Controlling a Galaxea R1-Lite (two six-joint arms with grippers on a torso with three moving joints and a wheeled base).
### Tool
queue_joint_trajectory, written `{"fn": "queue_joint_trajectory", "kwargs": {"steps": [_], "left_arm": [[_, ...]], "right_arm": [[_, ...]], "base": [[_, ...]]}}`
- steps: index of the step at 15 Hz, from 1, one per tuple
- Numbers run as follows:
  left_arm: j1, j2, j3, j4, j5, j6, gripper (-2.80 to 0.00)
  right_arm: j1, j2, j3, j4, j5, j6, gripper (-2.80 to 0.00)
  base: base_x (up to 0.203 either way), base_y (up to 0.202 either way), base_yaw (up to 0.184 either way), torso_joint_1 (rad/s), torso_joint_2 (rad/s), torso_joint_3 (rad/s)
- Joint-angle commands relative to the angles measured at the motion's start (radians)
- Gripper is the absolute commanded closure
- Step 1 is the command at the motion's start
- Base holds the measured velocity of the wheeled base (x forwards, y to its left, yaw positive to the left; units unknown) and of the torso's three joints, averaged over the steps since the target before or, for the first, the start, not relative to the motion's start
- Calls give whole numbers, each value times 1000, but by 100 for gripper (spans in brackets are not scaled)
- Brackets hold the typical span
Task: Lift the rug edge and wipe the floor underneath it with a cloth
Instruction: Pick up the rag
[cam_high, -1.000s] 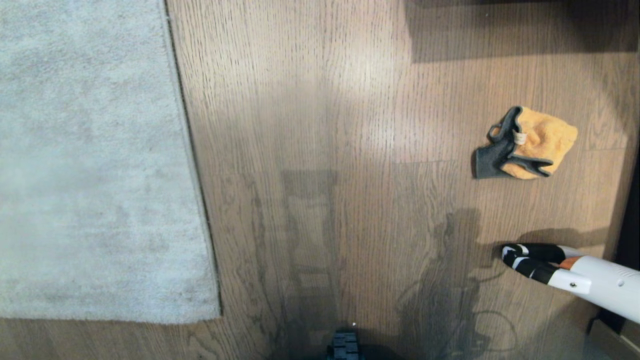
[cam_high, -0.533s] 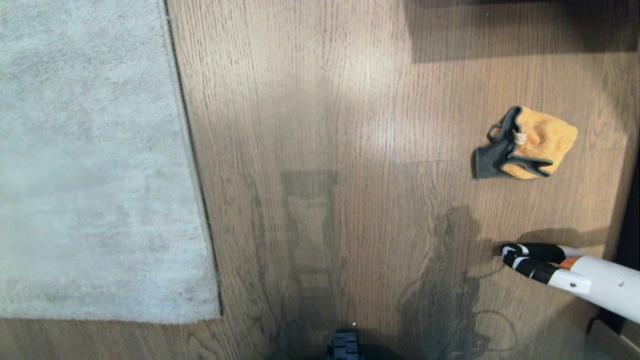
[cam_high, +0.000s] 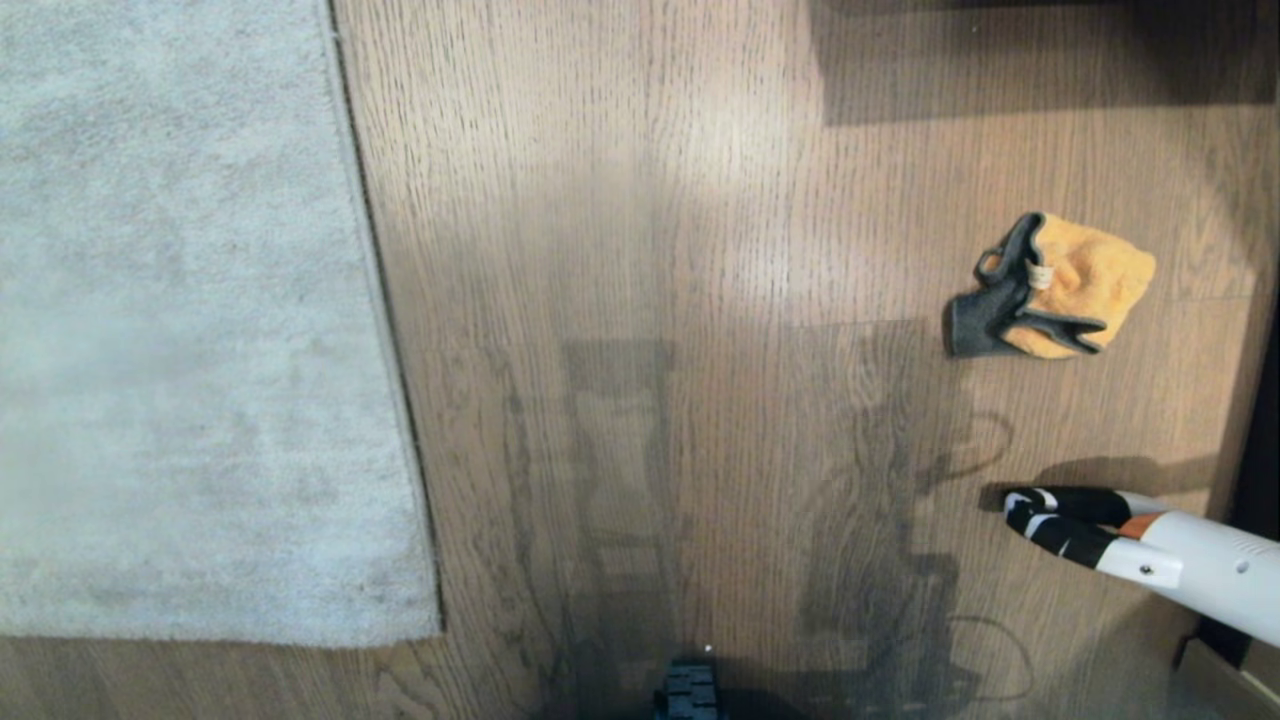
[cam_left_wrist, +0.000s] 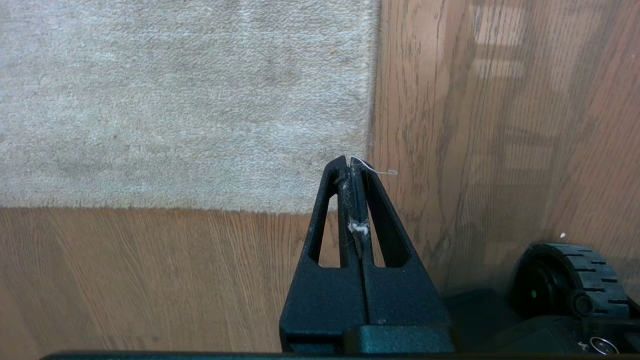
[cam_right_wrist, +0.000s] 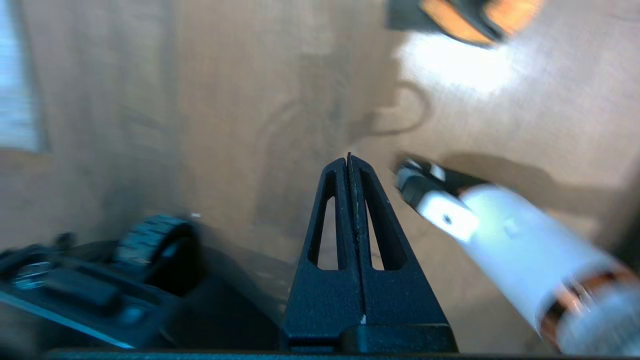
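**Both hands pressed shut, cloth lying loose on the floor, rug flat**

Head view: the pale grey rug (cam_high: 190, 320) fills the nine o'clock side, lying flat. Its rug edge (cam_high: 385, 300) runs straight from about eleven o'clock down to a square corner near seven o'clock. The floor (cam_high: 640, 250), brown wood-grain planks, takes up everything else. The cloth (cam_high: 1050, 288) lies crumpled at about two o'clock, well apart from the rug, its orange-yellow face up with dark grey folds across it and a small white tag. Below it, at about four o'clock, a white tool with a black-and-white tip (cam_high: 1150, 555) lies on the planks, apart from the cloth. A black wheel (cam_high: 687, 692) of the base shows at six o'clock. Neither arm is in this view.

Left wrist view: the left hand (cam_left_wrist: 350, 165) hangs above the rug's corner with its two black fingers pressed together, holding nothing; a few pale fibres cling between them. The rug's corner and the bare planks lie beneath, with the base's wheel off to one side.

Right wrist view: blurred. The right hand (cam_right_wrist: 348, 162) is likewise narrowed to nothing, fingers together and empty, above bare floor. The white tool lies just beside it, and the cloth shows as an orange patch well beyond the fingertips.
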Motion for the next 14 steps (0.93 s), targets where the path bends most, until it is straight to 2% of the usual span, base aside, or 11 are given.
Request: {"fn": "queue_joint_trajectory", "kwargs": {"steps": [1,2,7,10,14], "left_arm": [[-1,0,1,1,0,0,0],[-1,0,0,0,0,0,0],[0,0,-1,0,0,0,0],[0,0,-1,0,0,0,0],[0,0,0,0,0,0,0]], "right_arm": [[9,171,-54,-26,71,-2,0],[42,207,-64,-46,96,-2,-280],[178,276,-61,-41,114,6,-280],[187,400,-66,-102,112,0,-280],[184,598,-67,-293,104,-35,-280]], "base": [[0,0,0,0,0,0],[0,0,0,0,0,0],[0,0,0,0,0,0],[0,0,0,0,0,0],[0,0,0,0,0,0]]}}
